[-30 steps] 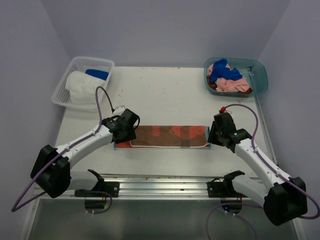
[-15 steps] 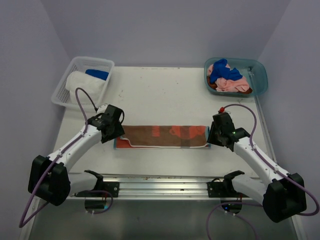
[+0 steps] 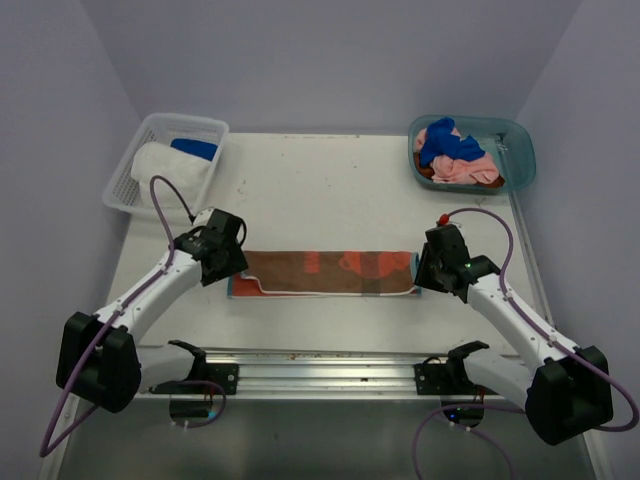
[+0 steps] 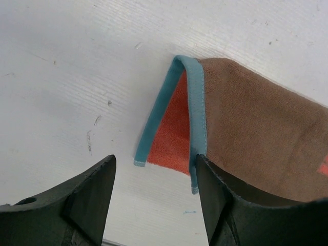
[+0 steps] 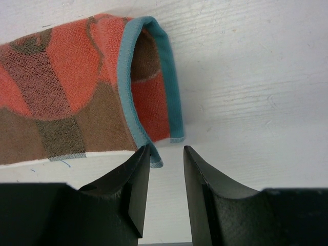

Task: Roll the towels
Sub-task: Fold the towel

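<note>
Towel (image 3: 330, 272), flat terry strip (teal-edged)

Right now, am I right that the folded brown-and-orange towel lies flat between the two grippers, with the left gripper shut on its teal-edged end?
No: the left gripper is open, not shut on the towel. The left wrist view shows its fingers spread, the teal-edged end lying free on the table. The towel does lie flat between it and the right gripper.
</note>
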Action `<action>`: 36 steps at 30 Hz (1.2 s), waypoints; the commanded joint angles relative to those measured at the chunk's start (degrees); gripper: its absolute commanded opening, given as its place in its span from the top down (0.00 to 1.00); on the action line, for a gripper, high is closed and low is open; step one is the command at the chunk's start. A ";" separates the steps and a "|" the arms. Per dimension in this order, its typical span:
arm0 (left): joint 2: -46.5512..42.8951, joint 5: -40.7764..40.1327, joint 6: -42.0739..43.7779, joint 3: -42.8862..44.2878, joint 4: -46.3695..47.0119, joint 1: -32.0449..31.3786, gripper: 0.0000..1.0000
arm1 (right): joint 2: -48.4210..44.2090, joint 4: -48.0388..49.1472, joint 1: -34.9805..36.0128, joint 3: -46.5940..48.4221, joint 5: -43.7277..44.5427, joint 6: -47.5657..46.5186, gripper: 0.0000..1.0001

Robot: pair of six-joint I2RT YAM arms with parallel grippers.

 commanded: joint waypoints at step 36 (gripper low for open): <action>12.47 13.61 12.68 0.69 12.95 -4.56 0.39 | 6.80 8.03 1.75 5.09 -8.65 1.60 0.64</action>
